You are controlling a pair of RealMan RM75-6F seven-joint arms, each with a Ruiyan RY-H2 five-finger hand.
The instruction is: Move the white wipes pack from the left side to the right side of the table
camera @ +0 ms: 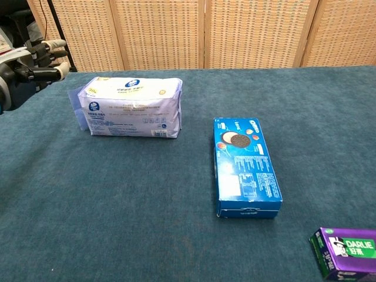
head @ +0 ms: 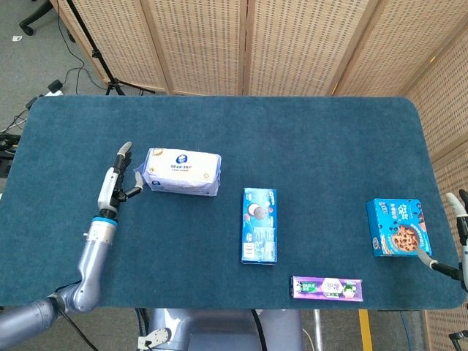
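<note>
The white wipes pack (head: 183, 171) (camera: 131, 107) lies flat on the blue table, left of centre. My left hand (head: 119, 177) (camera: 36, 59) is raised just left of the pack, fingers spread, a small gap between it and the pack's end. It holds nothing. My right hand (head: 459, 228) shows only at the far right edge of the head view, beside the cookie box, with fingers apart and nothing in them.
A blue Oreo box (head: 259, 224) (camera: 245, 166) lies mid-table. A blue cookie box (head: 397, 226) sits near the right edge. A purple pack (head: 327, 287) (camera: 346, 251) lies by the front edge. Wicker screens (head: 241, 44) stand behind the table (head: 307, 139).
</note>
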